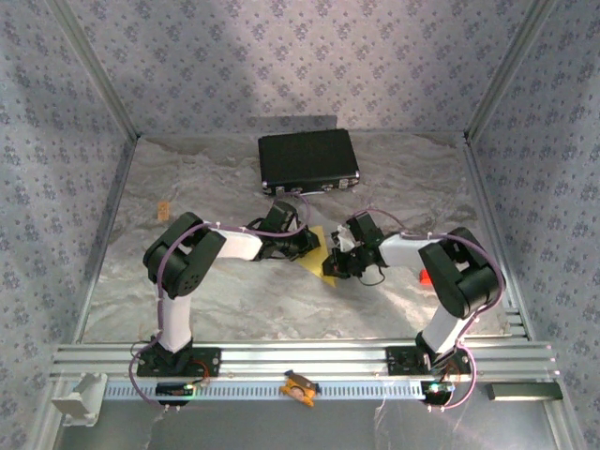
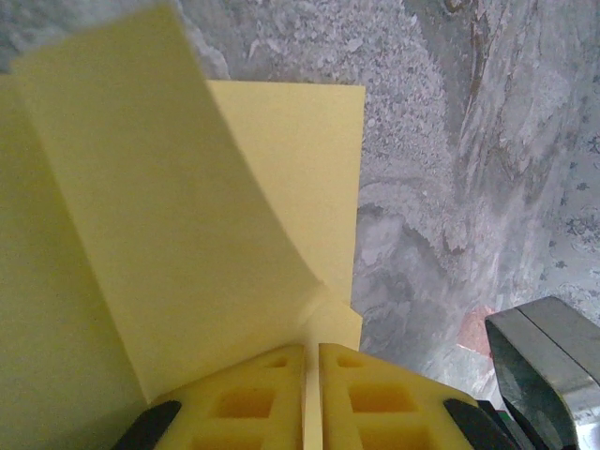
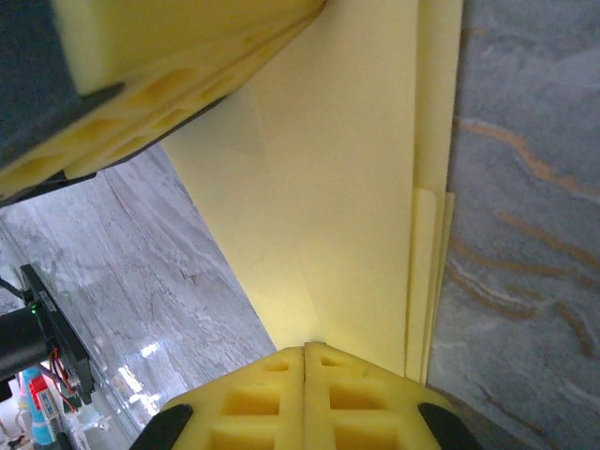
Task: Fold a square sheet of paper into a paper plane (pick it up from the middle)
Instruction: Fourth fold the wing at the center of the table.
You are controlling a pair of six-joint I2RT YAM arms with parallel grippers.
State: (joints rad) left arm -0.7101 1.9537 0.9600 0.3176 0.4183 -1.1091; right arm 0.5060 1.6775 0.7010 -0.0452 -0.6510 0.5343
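Square sheet of paper (image 1: 315,246): mid-table, partly folded, just in front of the black case (image 1: 309,161) and apart from it. It is between the two arms.

Left gripper (image 2: 311,375): pads slightly apart, with the paper showing in the gap between them. One flap rises from the gap and bows over the flat part lying on the table (image 2: 487,187).

Right gripper (image 3: 305,361): jaws closed, tips resting on top of the opposite side. The wrist view shows several layers stacked along one edge, not quite flush.

Risks, as judged from here:
- Tear. Both pincers bear on one thin sheet, so any pull apart or twist loads the paper between them.
- Slip. The right tips only rest on the paper, so a small tug may free the edge and the fold would spring open.
- Skewed crease. The flap is curved, not flat. Pressed down as it lies, the fold could land off the centre line and the layers would drift further out of line.
- Contact. The fingers work very near each other, so a careless approach may knock them together.
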